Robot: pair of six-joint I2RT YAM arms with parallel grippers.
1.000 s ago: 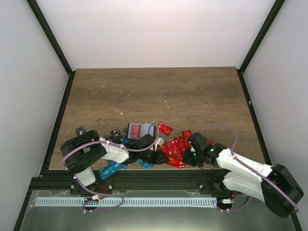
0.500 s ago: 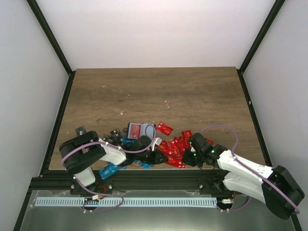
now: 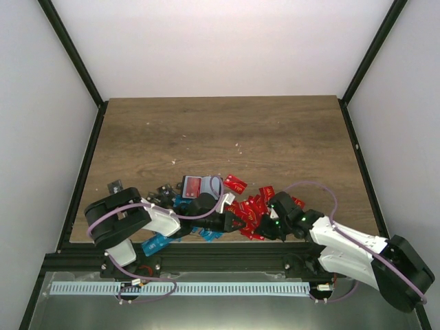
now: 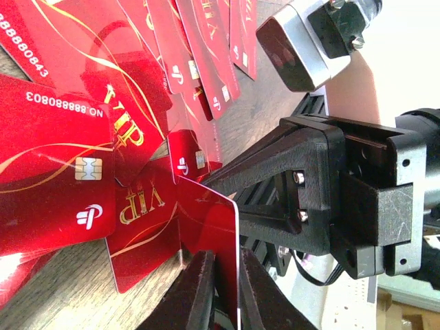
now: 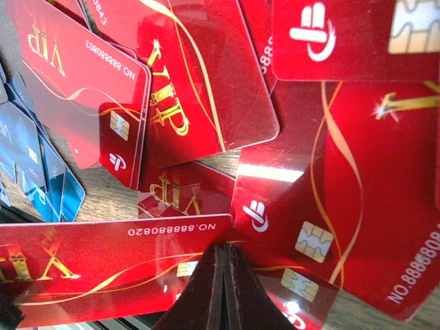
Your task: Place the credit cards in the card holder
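Left gripper (image 4: 227, 265) is pinching a red card (image 4: 210, 230) upright on edge, with the holder (image 3: 210, 185) lying just beyond and left of it, farther from the clenched, empty right gripper (image 5: 223, 268).

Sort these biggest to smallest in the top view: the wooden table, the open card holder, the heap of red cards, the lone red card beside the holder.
1. wooden table
2. heap of red cards
3. card holder
4. lone red card
All lie on the table, so nearness changes little.
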